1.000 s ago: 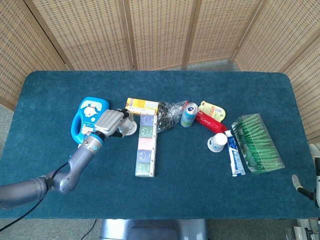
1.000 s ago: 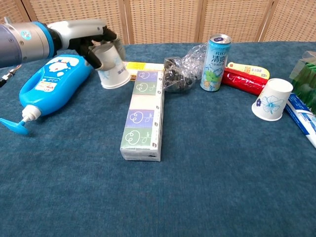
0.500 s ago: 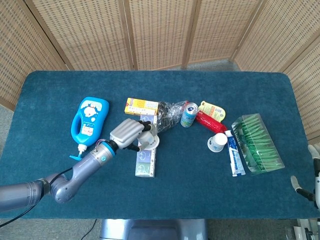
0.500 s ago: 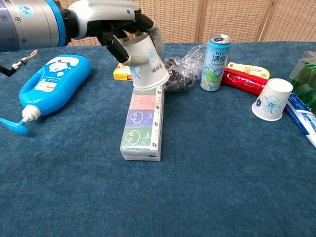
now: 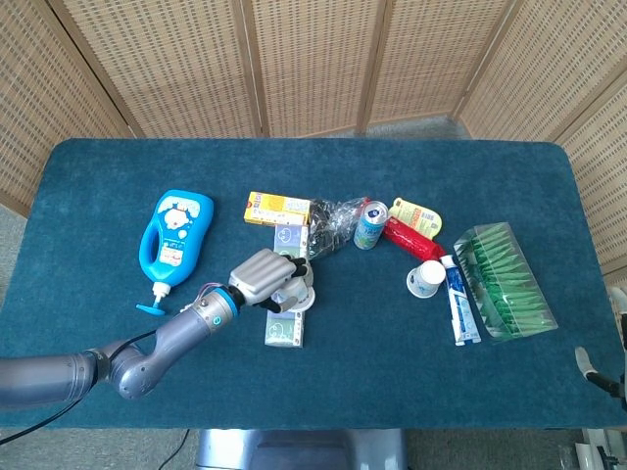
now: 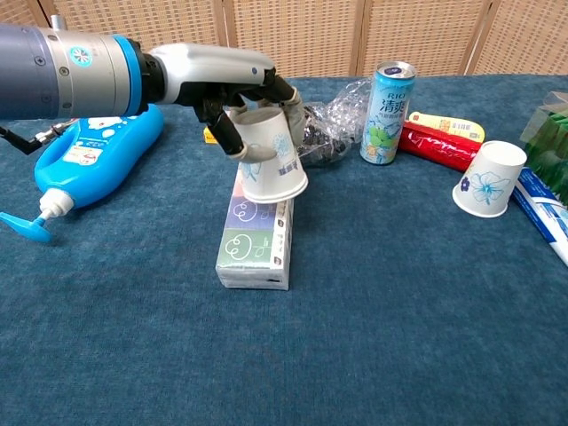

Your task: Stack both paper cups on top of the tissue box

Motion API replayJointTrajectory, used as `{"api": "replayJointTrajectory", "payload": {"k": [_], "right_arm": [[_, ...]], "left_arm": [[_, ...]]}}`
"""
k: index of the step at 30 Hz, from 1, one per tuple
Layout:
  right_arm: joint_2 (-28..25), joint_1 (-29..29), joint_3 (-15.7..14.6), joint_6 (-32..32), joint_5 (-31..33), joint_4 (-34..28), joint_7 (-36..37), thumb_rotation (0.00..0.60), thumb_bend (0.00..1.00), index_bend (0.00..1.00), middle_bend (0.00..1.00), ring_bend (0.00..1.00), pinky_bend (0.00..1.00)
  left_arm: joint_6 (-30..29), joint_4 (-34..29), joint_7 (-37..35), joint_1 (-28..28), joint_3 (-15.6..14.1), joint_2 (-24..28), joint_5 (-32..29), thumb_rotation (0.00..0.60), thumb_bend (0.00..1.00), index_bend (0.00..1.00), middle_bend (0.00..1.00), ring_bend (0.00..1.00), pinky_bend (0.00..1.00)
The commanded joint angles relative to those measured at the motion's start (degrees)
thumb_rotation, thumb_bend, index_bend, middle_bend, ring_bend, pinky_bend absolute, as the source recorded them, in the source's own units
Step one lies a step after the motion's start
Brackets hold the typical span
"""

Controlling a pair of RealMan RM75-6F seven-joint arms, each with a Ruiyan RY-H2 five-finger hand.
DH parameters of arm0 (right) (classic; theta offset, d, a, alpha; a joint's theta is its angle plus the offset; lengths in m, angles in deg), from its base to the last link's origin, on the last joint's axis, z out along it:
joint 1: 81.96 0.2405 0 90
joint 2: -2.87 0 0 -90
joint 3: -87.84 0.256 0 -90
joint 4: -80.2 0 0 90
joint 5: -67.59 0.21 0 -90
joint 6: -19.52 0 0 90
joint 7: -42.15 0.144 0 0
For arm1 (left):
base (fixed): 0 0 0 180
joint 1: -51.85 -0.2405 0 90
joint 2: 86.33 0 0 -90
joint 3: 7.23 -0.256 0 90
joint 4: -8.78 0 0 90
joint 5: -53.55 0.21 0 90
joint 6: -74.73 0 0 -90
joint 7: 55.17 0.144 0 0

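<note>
My left hand (image 6: 232,82) grips a white paper cup (image 6: 271,165) with a blue flower print, mouth down and tilted. The cup hangs just over the middle of the long tissue box (image 6: 253,245), and I cannot tell whether it touches. From the head view, the left hand (image 5: 265,278) and cup (image 5: 298,295) cover the tissue box (image 5: 283,332). The second paper cup (image 6: 489,180) stands on the cloth at the right (image 5: 425,280), untouched. Only a sliver of my right hand (image 5: 591,366) shows at the right edge.
A blue pump bottle (image 6: 96,135) lies left of the box. Behind it are a yellow carton (image 5: 277,208), a crumpled plastic bag (image 6: 324,131), a drink can (image 6: 388,99) and a red packet (image 6: 438,146). Toothpaste (image 5: 460,300) and a green pack (image 5: 505,280) lie far right.
My left hand has carried the cup from beside the blue bottle rightward and back toward me, over the middle of the tissue box. The second cup has not moved.
</note>
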Motion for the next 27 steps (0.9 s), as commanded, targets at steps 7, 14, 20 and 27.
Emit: {"api": "replayJointTrajectory", "payload": {"k": [7,14,20,27], "right_arm": [[0.22,0.19,0.09,-0.32,-0.07,0.22,0.13,0.600,0.35,0.00,0.00,0.00,0.07],[0.15,-0.06,0.13,-0.03,-0.03,0.34,0.44,0.600,0.35,0.00,0.00,0.00,0.07],[0.11,-0.02,0.22,-0.04,-0.14,0.35,0.53,0.600,0.35,0.00,0.00,0.00,0.07],[0.15,-0.07,0.28,0.11,-0.19,0.31,0.44,0.600,0.35,0.00,0.00,0.00,0.07]], "left_arm": [[0.03,0.80,2.81,1.70,-2.24,-0.99,-3.33,0.600,0.48,0.37,0.30,0.34,0.62],[0.02,0.65,3.22,2.45,-2.74,-0.88,-4.53,0.600,0.48,0.34,0.27,0.30,0.58],[-0.38,0.05,3.15,2.84,-2.78,-0.27,-4.86,0.600,0.48,0.28,0.22,0.23,0.51],[-0.43,-0.12,2.71,2.97,-3.18,-0.02,-4.42,0.600,0.48,0.26,0.19,0.20,0.48]]}}
